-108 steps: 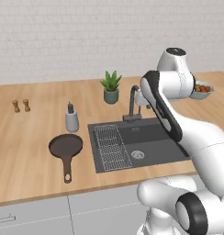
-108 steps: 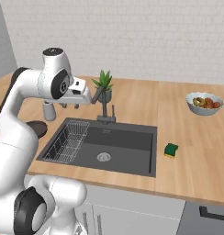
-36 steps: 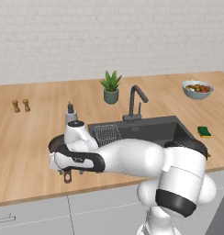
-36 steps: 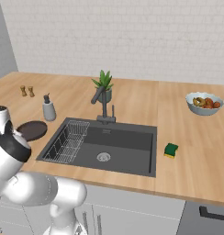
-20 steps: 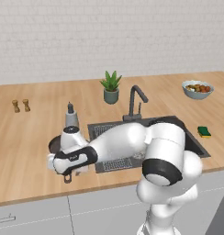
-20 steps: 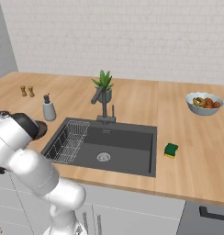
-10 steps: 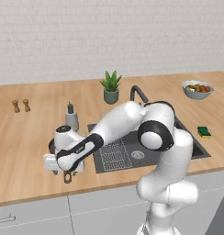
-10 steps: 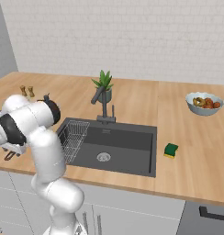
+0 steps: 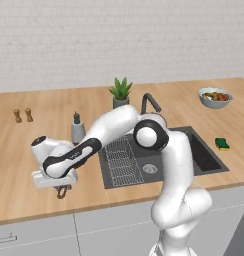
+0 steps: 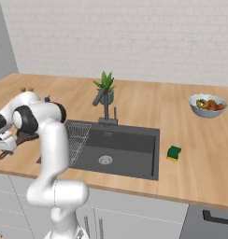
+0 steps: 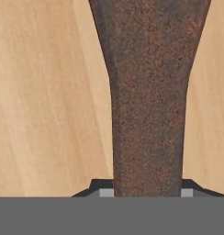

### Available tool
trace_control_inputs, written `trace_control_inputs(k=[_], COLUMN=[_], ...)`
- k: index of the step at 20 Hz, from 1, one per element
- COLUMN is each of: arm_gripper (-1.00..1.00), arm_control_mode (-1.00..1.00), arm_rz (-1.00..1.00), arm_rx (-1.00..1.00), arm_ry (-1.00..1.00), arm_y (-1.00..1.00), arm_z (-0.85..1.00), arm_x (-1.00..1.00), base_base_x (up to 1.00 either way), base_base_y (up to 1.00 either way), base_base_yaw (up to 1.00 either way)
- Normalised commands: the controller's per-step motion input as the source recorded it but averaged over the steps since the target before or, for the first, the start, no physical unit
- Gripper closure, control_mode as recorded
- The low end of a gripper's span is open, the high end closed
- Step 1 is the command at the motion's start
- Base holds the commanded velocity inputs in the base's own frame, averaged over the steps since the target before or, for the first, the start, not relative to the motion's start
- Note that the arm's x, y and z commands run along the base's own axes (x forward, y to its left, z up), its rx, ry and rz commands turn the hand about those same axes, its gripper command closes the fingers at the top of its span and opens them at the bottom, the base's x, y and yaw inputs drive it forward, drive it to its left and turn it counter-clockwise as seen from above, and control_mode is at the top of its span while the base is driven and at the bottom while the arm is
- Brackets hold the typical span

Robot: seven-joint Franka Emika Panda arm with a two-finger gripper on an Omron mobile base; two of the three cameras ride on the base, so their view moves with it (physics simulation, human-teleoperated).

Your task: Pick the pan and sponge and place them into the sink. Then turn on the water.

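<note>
The pan's rough dark handle [image 11: 148,101] runs up the hand view over the wooden counter. My gripper [image 11: 146,193] is shut on it, a fingertip [image 11: 102,187] pressed against each side. From the left base, the gripper [image 9: 59,186] sits low at the counter's front left, with the pan's handle end [image 9: 61,193] poking out below it and the pan's round body hidden behind my arm. The yellow-green sponge [image 9: 222,144] [image 10: 174,152] lies right of the dark sink [image 9: 200,156] [image 10: 130,142]. No water is in view at the faucet [image 9: 151,102].
A soap bottle [image 9: 77,129] stands just behind my hand. A potted plant [image 9: 120,92] is behind the faucet, and a bowl of food [image 9: 214,96] sits at the far right. Two small shakers [image 9: 22,115] stand at the back left. The counter's front edge is close below the gripper.
The hand has settled onto the pan's handle and the jaws have closed in on it. The arm has folded further left. The pan has shifted left with the hand; the sponge lies where it was.
</note>
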Motion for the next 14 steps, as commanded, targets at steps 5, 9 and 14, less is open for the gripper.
trace_control_inputs(k=[5,9,14], arm_gripper=[1.0,1.0,1.0], arm_control_mode=[-1.0,-1.0,-1.0], arm_rz=[0.01,-0.03,-0.09], arm_rx=[0.06,0.09,0.12], arm_ry=[-0.01,-0.03,-0.11], arm_y=[-0.29,-0.58,-1.0], arm_z=[-0.33,0.08,0.01], arm_x=[-0.01,-0.32,-0.5], base_base_x=[0.0,0.0,0.0], base_base_y=[0.0,0.0,0.0], base_base_yaw=[0.0,0.0,0.0])
